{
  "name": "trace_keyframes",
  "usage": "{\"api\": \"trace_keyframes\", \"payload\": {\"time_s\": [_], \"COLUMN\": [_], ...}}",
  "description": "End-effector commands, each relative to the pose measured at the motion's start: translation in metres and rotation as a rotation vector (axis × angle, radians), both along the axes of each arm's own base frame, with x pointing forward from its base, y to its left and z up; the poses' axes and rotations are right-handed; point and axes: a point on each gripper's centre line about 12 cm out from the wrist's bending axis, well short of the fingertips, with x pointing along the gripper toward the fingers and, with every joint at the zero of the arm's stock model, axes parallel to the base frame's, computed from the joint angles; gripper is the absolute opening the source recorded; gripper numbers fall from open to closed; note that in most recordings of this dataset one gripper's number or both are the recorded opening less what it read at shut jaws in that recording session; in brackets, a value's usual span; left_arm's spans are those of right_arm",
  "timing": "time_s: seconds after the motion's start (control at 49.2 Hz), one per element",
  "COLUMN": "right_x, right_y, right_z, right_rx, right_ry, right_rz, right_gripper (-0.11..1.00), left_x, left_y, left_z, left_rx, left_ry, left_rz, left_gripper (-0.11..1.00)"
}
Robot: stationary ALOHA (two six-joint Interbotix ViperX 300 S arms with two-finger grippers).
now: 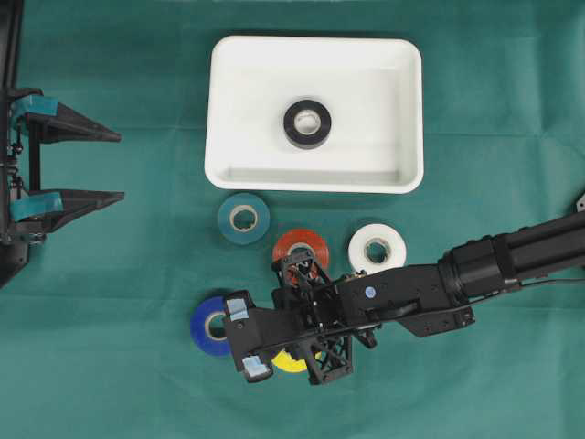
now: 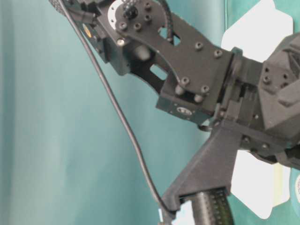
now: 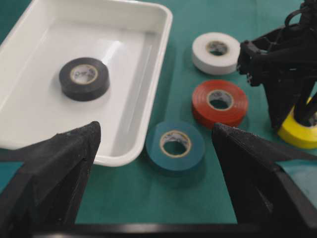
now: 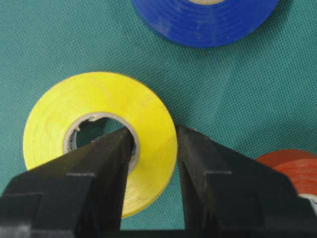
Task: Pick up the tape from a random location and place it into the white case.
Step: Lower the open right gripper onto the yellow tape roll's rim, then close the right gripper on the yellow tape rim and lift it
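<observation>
**Yellow roll pinched, still on the bench; one roll already in the case**

I have the right gripper [image 4: 153, 148] down on the yellow tape [image 4: 99, 134]: one finger sits inside the core, the other against the outer edge, and the jaws have closed on the roll's wall. The roll lies flat on the green bench [image 1: 110, 366], so I judge the grasp made but the lift not begun.

The white case [image 1: 219, 110] sits at the far side of the bench with a black tape [image 1: 307, 123] lying flat inside it, near the middle. That much looks done.

Outside the case lie the teal tape [image 1: 243, 218], red tape [image 1: 306, 245], white tape [image 1: 377, 248] and blue tape [image 1: 207, 326].

The left gripper [image 1: 114, 165] waits at the left edge, jaws wide, holding nothing.

What remains, as I read it: raise the yellow roll, carry it over the rim, release.
</observation>
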Motion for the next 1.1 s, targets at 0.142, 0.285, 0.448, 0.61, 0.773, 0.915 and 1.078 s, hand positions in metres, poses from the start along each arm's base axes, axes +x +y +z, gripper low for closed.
{"api": "trace_keyframes", "payload": {"time_s": [0.142, 0.285, 0.448, 0.61, 0.773, 0.915, 1.078], "right_x": [0.005, 0.004, 0.0, -0.005, -0.012, -0.017, -0.022], "right_y": [0.001, 0.001, 0.0, -0.001, -0.003, -0.004, -0.006], "right_z": [0.014, 0.023, 0.042, 0.065, 0.091, 0.112, 0.134], "right_rx": [0.01, 0.01, 0.009, 0.016, 0.023, 0.025, 0.02], "right_ry": [-0.037, -0.034, -0.037, -0.058, -0.085, -0.094, -0.079], "right_rz": [-0.001, -0.002, -0.002, -0.005, -0.007, -0.008, -0.01], "right_gripper": [0.29, 0.29, 0.29, 0.29, 0.29, 0.29, 0.29], "left_x": [0.002, 0.002, 0.002, 0.002, 0.002, 0.002, 0.002], "left_y": [0.0, 0.0, 0.0, 0.0, 0.0, 0.0, 0.0], "left_z": [0.004, 0.004, 0.005, 0.005, 0.004, 0.004, 0.004], "left_rx": [0.001, 0.003, 0.003, 0.003, 0.001, 0.003, 0.003], "left_ry": [-0.008, -0.009, -0.01, -0.012, -0.009, -0.009, -0.01], "left_rz": [-0.002, -0.002, -0.002, -0.002, -0.002, -0.002, -0.002], "left_gripper": [0.91, 0.91, 0.91, 0.91, 0.91, 0.91, 0.91]}}
